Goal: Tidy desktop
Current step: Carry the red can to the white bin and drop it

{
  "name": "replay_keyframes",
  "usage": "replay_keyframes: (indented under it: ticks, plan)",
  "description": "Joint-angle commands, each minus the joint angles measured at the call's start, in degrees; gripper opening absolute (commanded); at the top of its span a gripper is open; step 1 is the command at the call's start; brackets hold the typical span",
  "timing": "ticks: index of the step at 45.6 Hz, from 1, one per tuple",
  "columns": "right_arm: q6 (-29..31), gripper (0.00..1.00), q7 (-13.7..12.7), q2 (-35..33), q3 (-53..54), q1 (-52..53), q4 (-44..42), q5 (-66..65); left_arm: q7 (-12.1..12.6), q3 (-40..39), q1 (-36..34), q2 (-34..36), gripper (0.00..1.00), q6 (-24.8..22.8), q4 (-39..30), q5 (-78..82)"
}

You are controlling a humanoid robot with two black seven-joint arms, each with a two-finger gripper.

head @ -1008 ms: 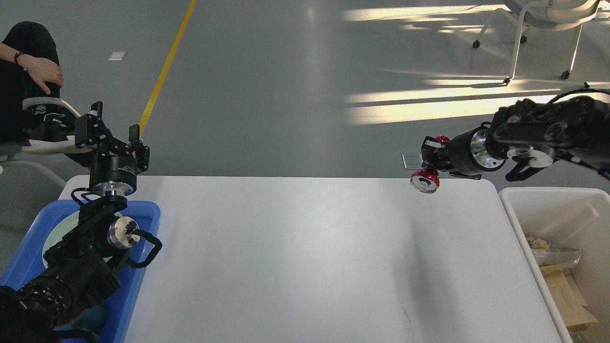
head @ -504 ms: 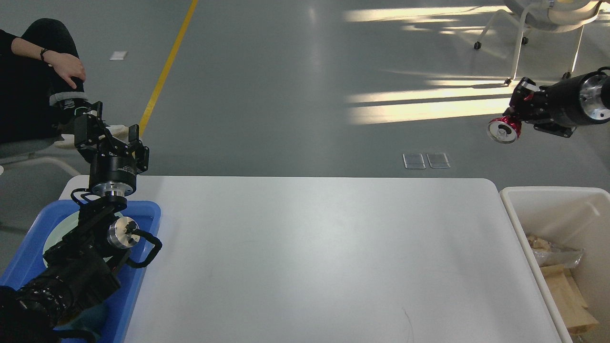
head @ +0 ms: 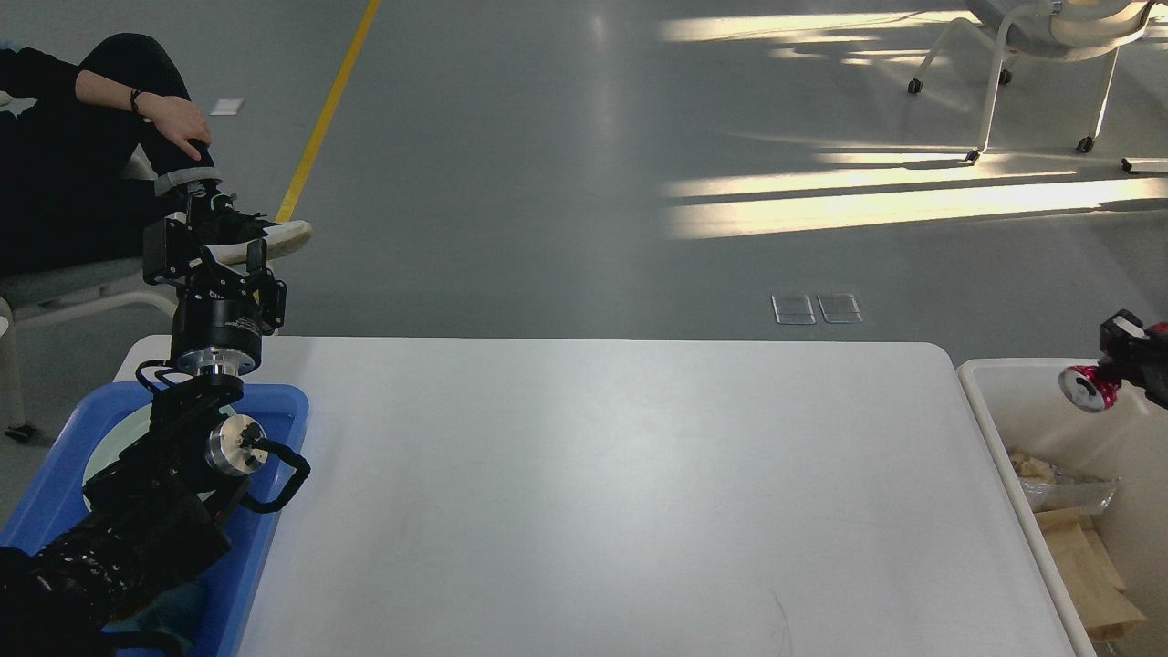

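Since half a second ago, the right gripper (head: 1115, 351) has been lowered from high above the floor to the right edge of the view, over the white plastic bin (head: 1008, 406). It is gripping a small red metallic can (head: 1086, 390), whose shiny round silver end faces the camera; any writing on it is too small to be read. The left gripper (head: 212, 257) has kept its place above the blue plastic tray (head: 278, 497), pointing upward, its two black fingers spread apart with nothing between them. White lettering on its cylindrical black housing is too blurred to be read. A pale round plate (head: 114, 447) is partly seen in the tray under the arm. The desktop (head: 602, 493), a smooth matte white slab with rounded corners, fills the middle of the view between tray and bin. Crumpled clear wrapping (head: 1063, 493) and tan cardboard pieces (head: 1090, 570) lie in the bin. A seated person's hand (head: 178, 123) is seen at the upper left, beside a yellow floor line (head: 319, 128).
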Motion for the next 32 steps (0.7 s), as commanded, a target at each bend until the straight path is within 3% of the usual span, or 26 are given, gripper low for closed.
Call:
replay_keyframes:
  ticks: [1, 4, 6, 20, 26, 32]
  plan:
    - [-8.05, 0.58, -0.05, 2.45, 0.22, -5.89, -2.72, 0.0, 0.0, 0.0, 0.0, 0.0, 0.97, 0.0, 0.0, 0.0]
    - [-13.23, 0.88, 0.04, 3.07, 0.66, -7.66, -2.8, 0.08, 0.0, 0.0, 0.0, 0.0, 0.97, 0.0, 0.0, 0.0]
    - [-15.61, 0.97, 0.04, 3.59, 1.27, -8.62, -2.72, 0.08, 0.0, 0.0, 0.0, 0.0, 0.97, 0.0, 0.0, 0.0]
    - [-17.73, 0.99, 0.13, 4.39, 6.01, -9.33, -2.54, 0.17, 0.0, 0.0, 0.0, 0.0, 0.97, 0.0, 0.0, 0.0]
    - [-16.94, 1.0, -0.4, 4.39, 26.19, -7.32, -2.63, 0.17, 0.0, 0.0, 0.0, 0.0, 0.97, 0.0, 0.0, 0.0]
    - [-17.38, 1.0, 0.13, 5.26, 59.76, -7.22, -2.1, 0.17, 0.0, 0.0, 0.0, 0.0, 0.97, 0.0, 0.0, 0.0]
